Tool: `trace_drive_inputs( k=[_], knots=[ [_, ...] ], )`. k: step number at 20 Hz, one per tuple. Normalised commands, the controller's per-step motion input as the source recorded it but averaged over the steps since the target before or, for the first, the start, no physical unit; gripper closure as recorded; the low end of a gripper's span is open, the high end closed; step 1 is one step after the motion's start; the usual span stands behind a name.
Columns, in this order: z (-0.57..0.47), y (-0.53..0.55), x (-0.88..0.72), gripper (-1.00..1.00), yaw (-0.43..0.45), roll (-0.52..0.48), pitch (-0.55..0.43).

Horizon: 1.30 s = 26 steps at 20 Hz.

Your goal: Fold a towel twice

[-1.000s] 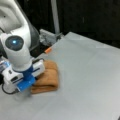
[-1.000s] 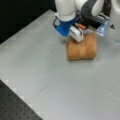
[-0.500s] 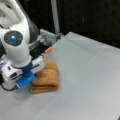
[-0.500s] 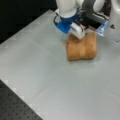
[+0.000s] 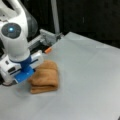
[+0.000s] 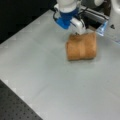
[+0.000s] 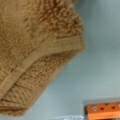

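On the grey worktop [image 5: 95, 75], toward a front view's left, the towel [image 5: 46, 77] lies as a thick, compact bundle with stacked layers showing along its near edge; in a front view it sits up near the top, right of the middle [image 6: 81, 46]. It looks already doubled over more than once.

The risk now, as I judge it, lies in the loose upper layers. The cloth is soft and springy, and the wrist view shows the towel [image 7: 37, 50] filling the upper left, its woven band and one corner lifted or curling over the bare worktop [image 7: 100, 50]. If that corner drags on the tool when the arm moves, the top layer could peel back and undo the fold. The bundle could also slide on the smooth surface, since nothing pins it down.

The tool [image 5: 31, 75] sits at the towel's left edge in a front view, its blue part low against the cloth; in a front view it stands at the towel's upper left corner [image 6: 77, 31]. Whether it is touching or only just beside the cloth is unclear. I cannot tell whether the tool is spread or closed, but it grips no fold.

An orange block [image 7: 103, 111] lies at the wrist view's bottom right, apart from the towel.
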Motion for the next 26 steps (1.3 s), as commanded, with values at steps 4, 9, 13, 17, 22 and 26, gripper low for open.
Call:
trace_drive_inputs(
  k=[4,9,13,17,22,26],
  knots=[
    [0.34,0.1,0.13,-1.0,0.037,-0.086,-0.034],
    [0.28,0.26,0.18,-1.0,-0.058,0.051,-0.18],
    [0.27,0.52,0.3,-1.0,-0.089,0.008,-0.219],
    [0.25,0.71,0.46,-1.0,-0.125,-0.061,-0.071],
    [0.21,0.46,0.45,-1.0,-0.103,-0.097,0.059],
    [0.22,0.18,0.52,-1.0,-0.1,-0.004,0.105]
  ],
)
